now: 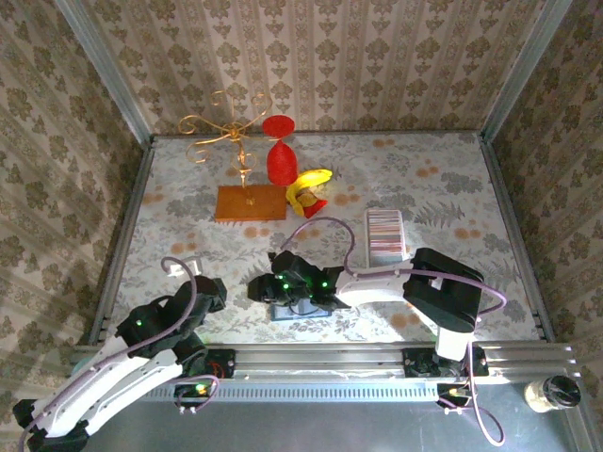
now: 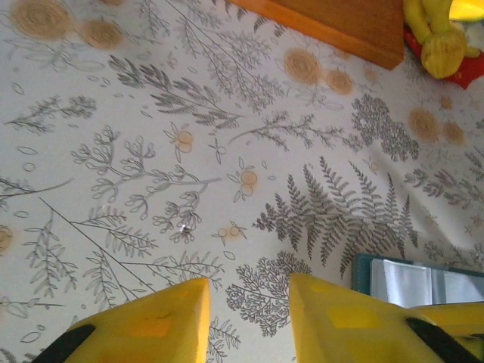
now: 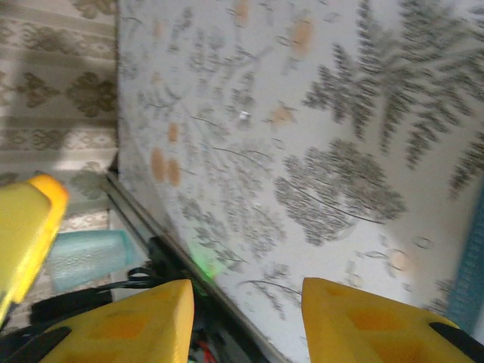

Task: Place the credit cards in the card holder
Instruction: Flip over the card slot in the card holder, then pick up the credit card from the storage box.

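Observation:
The card holder [image 1: 386, 235], a ribbed silvery tray, lies right of the table's middle. A flat blue piece [image 1: 285, 312] rests near the front edge, partly under my right gripper [image 1: 264, 287]. In the left wrist view it shows a teal rim [image 2: 361, 274] around a glossy pale-blue face [image 2: 408, 281]; whether that face is the credit cards I cannot tell. My left gripper [image 1: 213, 288] hovers to the left of it, apart from it. Its yellow fingers [image 2: 249, 321] stand open over bare cloth. The right gripper [image 3: 248, 321] is also open, with nothing between its fingers.
At the back stand a gold wire stand on an orange wooden base [image 1: 250, 202], a red goblet shape [image 1: 280, 151] and a yellow toy [image 1: 309, 188]. The metal front rail [image 1: 330, 358] runs just in front of both grippers. A jar [image 1: 554, 391] sits off the table, bottom right.

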Controlling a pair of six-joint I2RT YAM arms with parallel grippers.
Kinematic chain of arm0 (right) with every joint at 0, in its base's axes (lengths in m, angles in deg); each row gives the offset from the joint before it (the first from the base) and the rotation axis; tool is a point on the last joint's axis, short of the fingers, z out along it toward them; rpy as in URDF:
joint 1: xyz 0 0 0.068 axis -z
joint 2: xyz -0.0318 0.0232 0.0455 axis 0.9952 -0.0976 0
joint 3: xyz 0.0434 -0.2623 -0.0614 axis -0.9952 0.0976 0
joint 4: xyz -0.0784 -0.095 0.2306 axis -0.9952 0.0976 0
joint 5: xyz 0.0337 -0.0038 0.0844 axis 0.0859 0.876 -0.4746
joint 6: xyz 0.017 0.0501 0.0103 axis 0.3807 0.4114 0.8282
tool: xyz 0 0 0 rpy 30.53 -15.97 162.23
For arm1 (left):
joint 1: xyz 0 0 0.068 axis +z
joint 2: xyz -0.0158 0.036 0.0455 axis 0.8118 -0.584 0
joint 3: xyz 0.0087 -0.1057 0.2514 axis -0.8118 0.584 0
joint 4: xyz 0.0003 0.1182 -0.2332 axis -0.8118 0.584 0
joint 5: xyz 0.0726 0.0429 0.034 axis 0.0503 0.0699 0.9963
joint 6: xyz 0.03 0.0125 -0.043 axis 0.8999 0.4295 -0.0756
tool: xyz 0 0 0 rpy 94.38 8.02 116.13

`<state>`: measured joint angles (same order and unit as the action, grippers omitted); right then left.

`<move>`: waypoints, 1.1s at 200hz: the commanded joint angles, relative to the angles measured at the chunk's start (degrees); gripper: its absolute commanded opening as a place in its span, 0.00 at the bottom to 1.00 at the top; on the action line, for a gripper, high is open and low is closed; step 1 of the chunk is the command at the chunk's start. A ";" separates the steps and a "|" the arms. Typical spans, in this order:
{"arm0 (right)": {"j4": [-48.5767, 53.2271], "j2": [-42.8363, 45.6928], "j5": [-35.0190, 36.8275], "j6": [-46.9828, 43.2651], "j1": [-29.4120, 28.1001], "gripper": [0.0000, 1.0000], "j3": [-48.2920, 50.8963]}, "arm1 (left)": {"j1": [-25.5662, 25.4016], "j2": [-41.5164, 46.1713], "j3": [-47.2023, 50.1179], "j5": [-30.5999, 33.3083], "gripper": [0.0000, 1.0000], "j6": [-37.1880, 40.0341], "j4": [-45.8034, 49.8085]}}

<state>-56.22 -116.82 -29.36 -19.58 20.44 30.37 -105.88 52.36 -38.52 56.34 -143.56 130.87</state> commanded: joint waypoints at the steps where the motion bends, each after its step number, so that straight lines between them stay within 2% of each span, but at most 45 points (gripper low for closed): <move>1: -2.04 -0.36 -1.04 -1.60 -0.20 0.43 -2.46 | 0.45 0.70 -2.93 4.25 0.36 -0.06 4.51; 25: -1.49 2.21 -2.65 -6.03 0.48 0.43 -3.57 | 0.44 1.10 -3.35 4.21 0.41 1.05 3.66; 55: 10.08 11.97 1.00 -19.13 4.11 0.47 -1.57 | 0.43 0.79 -1.64 0.09 0.50 3.24 -2.12; 74: 20.30 20.95 4.56 -32.62 7.24 0.50 -0.58 | 0.52 0.47 0.74 -4.28 0.55 5.40 -8.07; 92: 27.89 30.94 9.82 -46.53 8.96 0.52 0.76 | 0.43 -1.12 3.12 -9.65 0.56 7.50 -15.31; 115: 32.72 43.61 9.92 -69.56 9.55 0.56 4.63 | 0.42 -4.87 5.52 -14.94 0.56 8.22 -23.09; 132: 38.62 51.37 10.10 -82.96 9.85 0.59 6.20 | 0.44 -8.53 6.31 -17.89 0.56 9.23 -27.77; 144: 44.57 55.28 10.74 -91.65 10.88 0.65 6.56 | 0.35 -11.17 6.49 -19.71 0.56 9.70 -30.35; 186: 64.60 60.23 15.02 -111.97 16.23 0.68 6.77 | 0.37 -19.83 6.58 -24.18 0.54 10.57 -36.20; 220: 68.82 59.96 16.37 -125.33 25.85 0.71 10.85 | 0.31 -23.84 6.43 -25.85 0.54 11.91 -38.47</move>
<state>3.69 -56.54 -16.25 -129.19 40.85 38.46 -105.88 30.11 -32.40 33.31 -133.98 96.03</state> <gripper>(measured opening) 0.703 0.539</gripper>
